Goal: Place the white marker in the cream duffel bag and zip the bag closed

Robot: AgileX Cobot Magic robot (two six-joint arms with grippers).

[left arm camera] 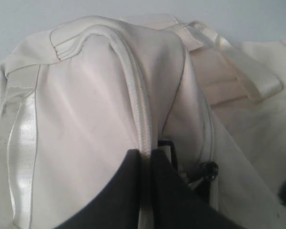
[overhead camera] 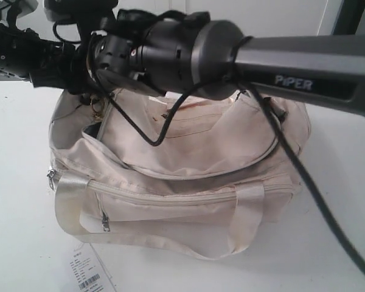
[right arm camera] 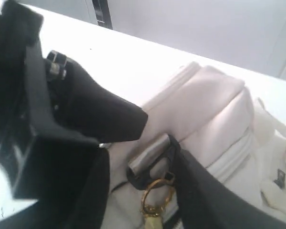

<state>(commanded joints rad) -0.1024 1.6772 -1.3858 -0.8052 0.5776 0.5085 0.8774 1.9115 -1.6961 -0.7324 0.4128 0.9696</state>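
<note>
The bag [overhead camera: 188, 164] slumps mid-bench [overhead camera: 24, 243], soft creased cream cloth with satiny strap loops [overhead camera: 249, 213] and a curved, ribbed zip [left arm camera: 133, 81] on top. At its far left end my left jaws are clamped on the zip's ridge. My right jaws stand apart either side of a black clasp [right arm camera: 150, 162] with a gold ring [right arm camera: 157, 195].

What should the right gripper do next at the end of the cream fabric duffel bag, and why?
Probably close the right gripper on the small gold metal ring, seemingly the zip pull, and draw it toward the end of the cream fabric duffel bag. The jaws stand open beside it, a dark gap shows there, and the left gripper pinches the fabric.
</note>
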